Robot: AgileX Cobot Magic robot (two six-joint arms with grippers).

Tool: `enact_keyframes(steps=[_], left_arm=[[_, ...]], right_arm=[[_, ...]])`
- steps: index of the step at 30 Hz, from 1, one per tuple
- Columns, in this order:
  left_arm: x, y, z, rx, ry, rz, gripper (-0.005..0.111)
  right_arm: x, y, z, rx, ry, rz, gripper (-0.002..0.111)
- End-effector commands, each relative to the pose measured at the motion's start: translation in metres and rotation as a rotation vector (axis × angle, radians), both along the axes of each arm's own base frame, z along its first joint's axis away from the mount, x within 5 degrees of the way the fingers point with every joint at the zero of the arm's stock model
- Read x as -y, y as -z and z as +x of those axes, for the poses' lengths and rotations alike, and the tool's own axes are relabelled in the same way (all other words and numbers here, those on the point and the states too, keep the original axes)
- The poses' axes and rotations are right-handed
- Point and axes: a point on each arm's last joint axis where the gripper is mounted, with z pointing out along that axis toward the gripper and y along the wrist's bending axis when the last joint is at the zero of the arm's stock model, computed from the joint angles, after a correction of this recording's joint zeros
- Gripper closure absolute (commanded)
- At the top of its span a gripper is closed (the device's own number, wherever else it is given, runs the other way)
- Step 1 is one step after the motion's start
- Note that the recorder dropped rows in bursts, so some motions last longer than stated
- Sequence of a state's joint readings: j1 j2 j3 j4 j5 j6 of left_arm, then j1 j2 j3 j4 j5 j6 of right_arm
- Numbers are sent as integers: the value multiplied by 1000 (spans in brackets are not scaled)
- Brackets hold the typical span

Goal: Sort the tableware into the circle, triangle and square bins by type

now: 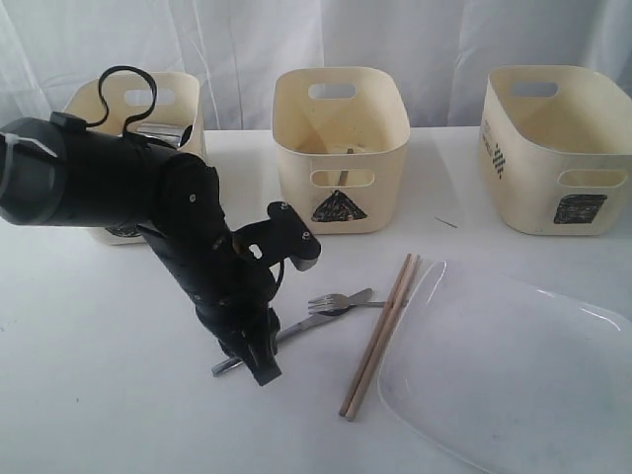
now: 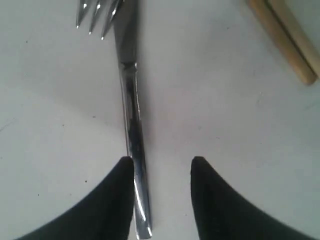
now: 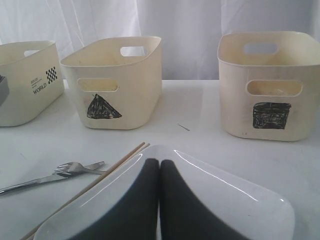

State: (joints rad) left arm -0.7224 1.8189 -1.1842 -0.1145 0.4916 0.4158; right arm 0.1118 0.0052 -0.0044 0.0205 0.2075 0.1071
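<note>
A steel knife (image 2: 132,125) lies on the white table, its handle between the fingers of my open left gripper (image 2: 162,170) and right against one finger (image 2: 117,195). From outside, the left gripper (image 1: 255,363) is down at the table over the handle end of the knife (image 1: 225,367). A fork (image 1: 331,301) rests across the knife's blade, and wooden chopsticks (image 1: 380,336) lie beside it. My right gripper (image 3: 160,167) is shut and empty over the large white plate (image 3: 235,200). The triangle bin (image 1: 341,148) and square bin (image 1: 558,148) stand at the back.
A third cream bin (image 1: 178,94) stands at the back left with a steel mug (image 1: 163,133) showing inside; my left arm hides its front mark. The plate (image 1: 513,375) fills the front right. A white curtain hangs behind the bins.
</note>
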Motion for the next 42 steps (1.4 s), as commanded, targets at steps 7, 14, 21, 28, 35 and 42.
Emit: enact_keyframes(steps=[7, 14, 21, 28, 35, 42], left_arm=[[0, -4, -1, 42, 106, -14, 63], [2, 10, 1, 37, 154, 14, 63], [3, 23, 3, 14, 158, 39, 63], [-1, 25, 6, 12, 155, 61, 58], [-17, 26, 18, -8, 64, 67, 48], [-14, 30, 13, -68, 44, 53, 48]], right_arm=[[0, 1, 0, 5, 3, -3, 108], [0, 1, 0, 5, 3, -3, 108], [0, 1, 0, 5, 3, -3, 108], [0, 1, 0, 5, 3, -3, 108], [0, 1, 0, 5, 3, -3, 108], [0, 1, 0, 5, 3, -3, 108]])
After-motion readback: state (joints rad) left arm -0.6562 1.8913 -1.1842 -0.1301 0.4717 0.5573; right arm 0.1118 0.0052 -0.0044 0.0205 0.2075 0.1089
